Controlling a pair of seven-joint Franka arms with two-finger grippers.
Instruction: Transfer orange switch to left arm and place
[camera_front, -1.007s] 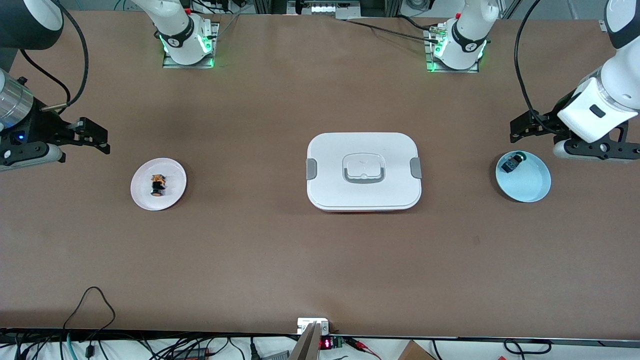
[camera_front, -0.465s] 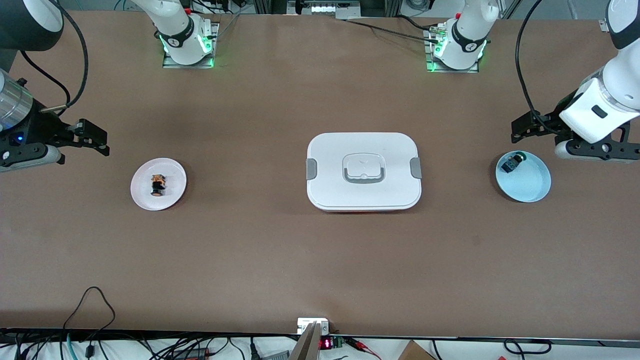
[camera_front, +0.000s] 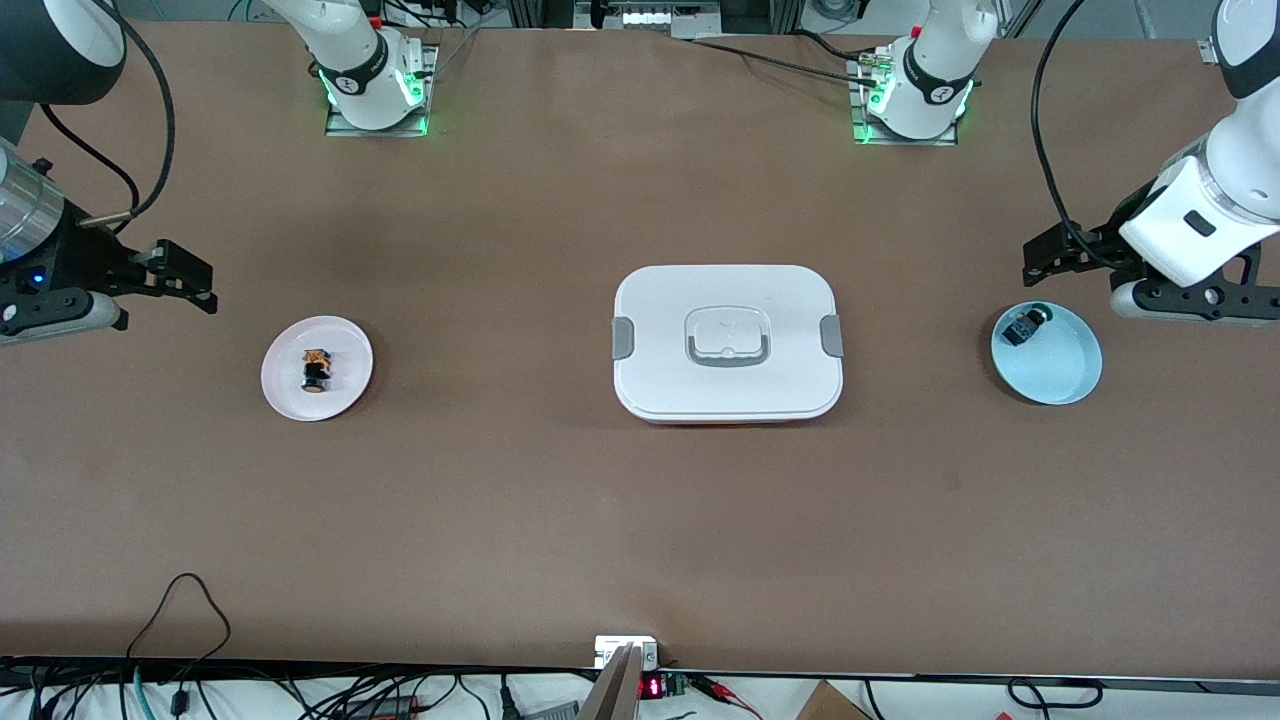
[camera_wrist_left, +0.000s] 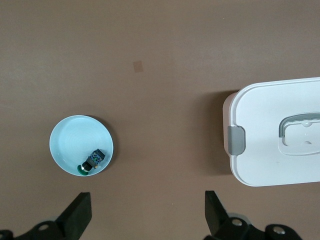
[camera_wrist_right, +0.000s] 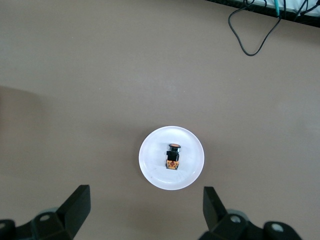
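The orange switch (camera_front: 315, 370) (camera_wrist_right: 173, 156) lies on a small white plate (camera_front: 285, 385) (camera_wrist_right: 155, 172) toward the right arm's end of the table. My right gripper (camera_front: 193, 279) (camera_wrist_right: 146, 207) hangs open and empty over bare table beside that plate. The white lidded box (camera_front: 727, 380) (camera_wrist_left: 280, 165) sits mid-table. My left gripper (camera_front: 1036, 262) (camera_wrist_left: 147, 212) is open and empty over bare table, close to the rim of a light blue plate (camera_front: 1060, 375) (camera_wrist_left: 70, 140).
A small dark blue-and-green component (camera_front: 1022, 326) (camera_wrist_left: 93, 160) lies on the blue plate. The arm bases (camera_front: 375, 85) stand at the table's back edge. Cables (camera_front: 180, 610) trail over the edge nearest the front camera.
Both grippers have drifted very slightly while staying open. The switch, plates and box have not moved.
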